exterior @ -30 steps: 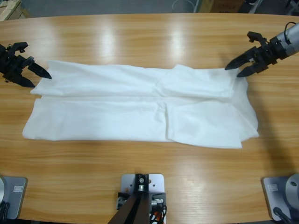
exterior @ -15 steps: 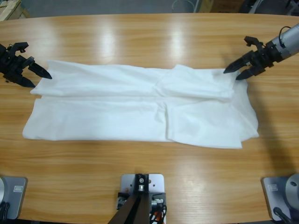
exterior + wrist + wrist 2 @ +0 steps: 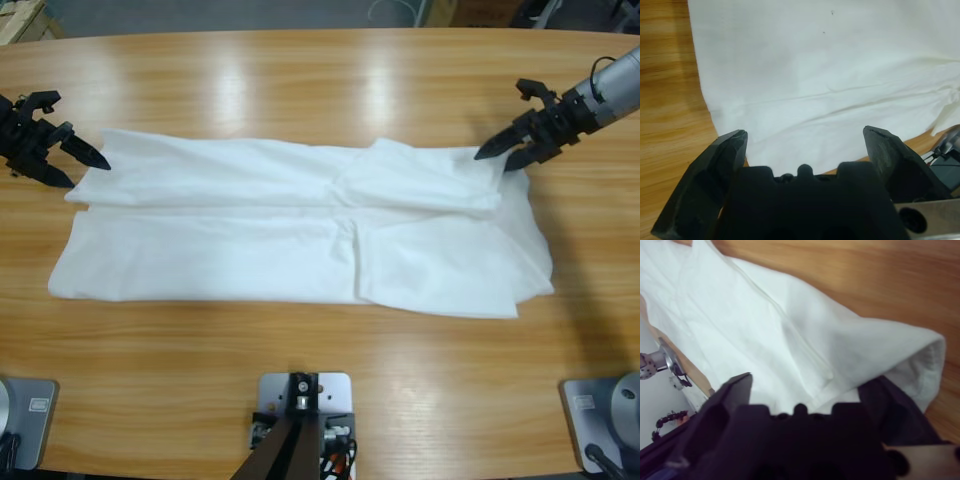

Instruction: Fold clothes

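Note:
The clothes are one white T-shirt (image 3: 300, 230), lying flat across the table's middle and folded into a long band, with a lapped fold on its right half. My left gripper (image 3: 90, 171) is open at the shirt's far left edge. In the left wrist view the cloth (image 3: 830, 65) lies just ahead of the left gripper (image 3: 805, 134), with nothing between the jaws. My right gripper (image 3: 492, 162) is open at the shirt's upper right corner. In the right wrist view a folded edge of the shirt (image 3: 765, 325) lies between the jaws of the right gripper (image 3: 810, 382).
The wooden table (image 3: 320, 90) stretches bare beyond the shirt on the far side and along the near edge. Part of the rig shows small at the edge of each wrist view.
The right gripper has moved slightly at the shirt's corner. The left gripper and the shirt have not moved.

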Robot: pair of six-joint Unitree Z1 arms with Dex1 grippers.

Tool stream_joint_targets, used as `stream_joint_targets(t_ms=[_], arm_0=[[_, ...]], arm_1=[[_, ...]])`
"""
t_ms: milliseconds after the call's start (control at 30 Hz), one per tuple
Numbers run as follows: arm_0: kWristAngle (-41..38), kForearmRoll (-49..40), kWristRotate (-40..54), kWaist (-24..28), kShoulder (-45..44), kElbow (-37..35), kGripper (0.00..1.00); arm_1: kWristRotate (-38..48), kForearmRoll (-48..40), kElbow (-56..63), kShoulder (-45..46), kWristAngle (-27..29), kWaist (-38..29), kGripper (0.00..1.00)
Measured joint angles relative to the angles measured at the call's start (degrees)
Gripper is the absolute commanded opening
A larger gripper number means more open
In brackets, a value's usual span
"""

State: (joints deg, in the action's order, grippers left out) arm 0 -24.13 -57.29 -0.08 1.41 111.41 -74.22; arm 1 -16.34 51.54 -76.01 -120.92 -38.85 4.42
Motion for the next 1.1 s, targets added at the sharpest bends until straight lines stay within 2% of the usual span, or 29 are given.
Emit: stream_joint_targets(t_ms=[33, 67, 133, 700, 1100], arm_0=[[0.06, 0.00, 0.00, -0.01, 0.00, 0.00, 0.904], [0.14, 0.00, 0.00, -0.03, 0.00, 0.00, 0.904], [0.18, 0.00, 0.00, -0.14, 0.00, 0.00, 0.904], [0.19, 0.00, 0.00, -0.21, 0.00, 0.00, 0.904], [0.19, -0.01, 0.00, -0.21, 0.00, 0.01, 0.904]], arm_1=[[0.52, 0.00, 0.00, 0.00, 0.05, 0.00, 0.214], [1.11, 0.00, 0.00, 0.01, 0.43, 0.00, 0.104], [1.95, 0.00, 0.00, 0.05, 1.11, 0.00, 0.000], [3.12, 0.02, -0.33, 0.05, 1.31, 0.33, 0.000], [3.02, 6.39, -11.66, -0.21, 1.31, 1.70, 0.000]])
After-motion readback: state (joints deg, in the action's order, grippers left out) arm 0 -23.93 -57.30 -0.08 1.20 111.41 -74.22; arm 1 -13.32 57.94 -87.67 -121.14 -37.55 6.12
